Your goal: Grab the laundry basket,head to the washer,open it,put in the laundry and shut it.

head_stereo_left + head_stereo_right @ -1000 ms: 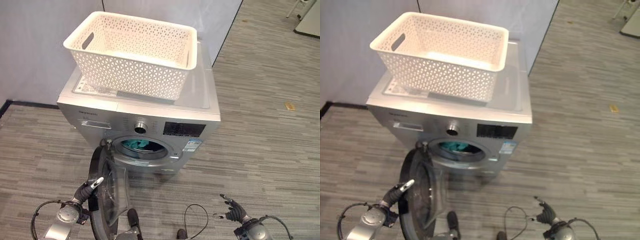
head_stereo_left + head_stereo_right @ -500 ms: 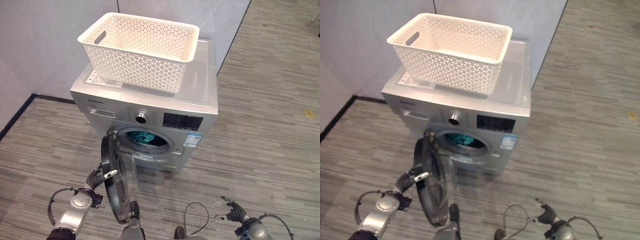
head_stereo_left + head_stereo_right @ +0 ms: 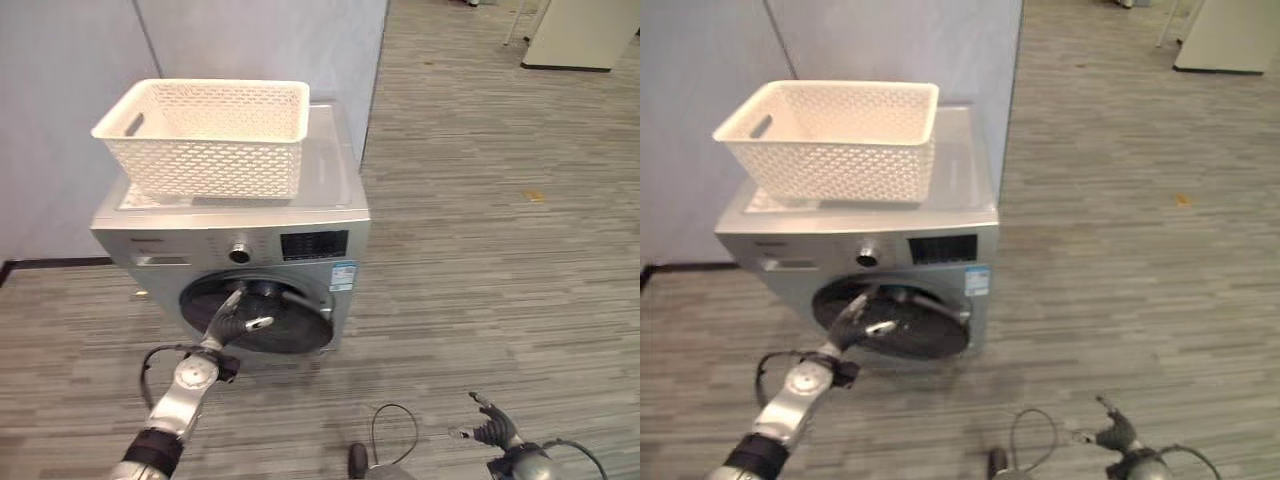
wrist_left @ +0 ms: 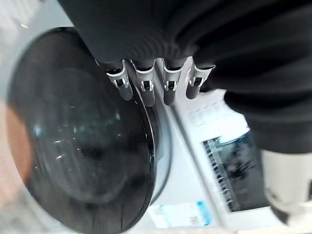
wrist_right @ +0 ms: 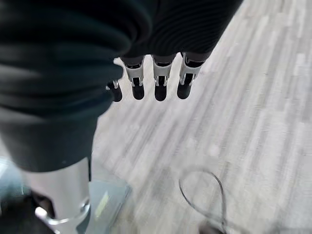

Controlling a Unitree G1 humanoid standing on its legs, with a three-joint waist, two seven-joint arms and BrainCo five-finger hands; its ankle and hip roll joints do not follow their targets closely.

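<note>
Our left hand on the washer door
Straight fingers touch it. The basket sits on top. Our right hand hangs loose, holding nothing.

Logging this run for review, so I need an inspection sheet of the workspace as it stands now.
Surface: grey striped floor; one small tan scrap lies on it.
Job's things: white laundry basket sits on top of the silver washer; the round washer door is swung against the front, whether latched cannot be told.
Clutter: nothing seen beyond the scrap.
Hands: left hand, fingers straight, on the door; right hand low over the floor, fingers relaxed, holding nothing.
Cables: nothing seen apart from the robot's own.
Surroundings: pale partition panels behind the washer.
</note>
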